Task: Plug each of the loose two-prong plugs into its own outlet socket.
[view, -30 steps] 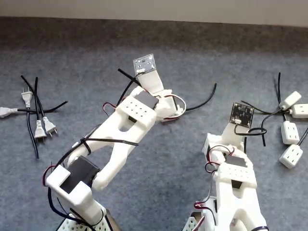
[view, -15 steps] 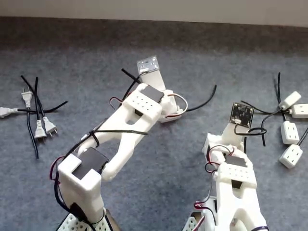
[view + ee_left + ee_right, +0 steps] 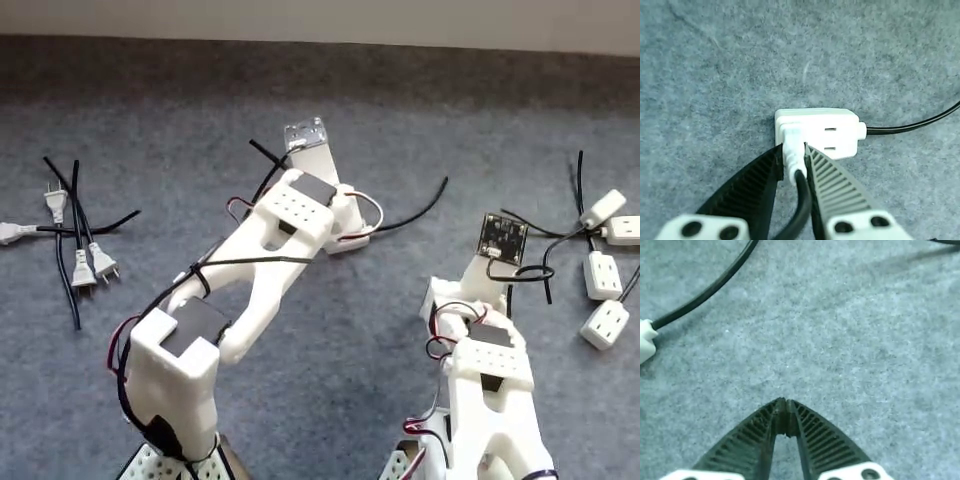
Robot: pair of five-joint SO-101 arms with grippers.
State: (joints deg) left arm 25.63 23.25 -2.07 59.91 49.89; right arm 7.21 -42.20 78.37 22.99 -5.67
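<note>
A grey carpet point(image 3: 400, 120) covers the whole work surface. Near its middle, the left gripper point(image 3: 793, 148) is closed narrowly on a white plug point(image 3: 791, 156). The nose of the plug touches one end of an outlet socket point(image 3: 827, 132), and the black cord point(image 3: 910, 125) of the socket leaves from the opposite end. The prongs are hidden, so it is not possible to say how deep they are.

The step in hand seems to be the seating of this plug. To do it well, the arm should push straight down into the slotted top of the socket and not at an angle. The socket lies free on the carpet and could slide away under a slanted push. Therefore slow pressure is better, and the grip should open only when the plug sits flush.

The right gripper point(image 3: 786, 417) hangs over bare carpet, with its fingers together and nothing between them. Other loose plugs point(image 3: 80, 265) wait at one edge, and spare sockets point(image 3: 603, 275) at the other.

Compared with one second ago, the lower links of the left arm have swung toward the middle, while its wrist is almost in the same place. The right arm has not moved.
</note>
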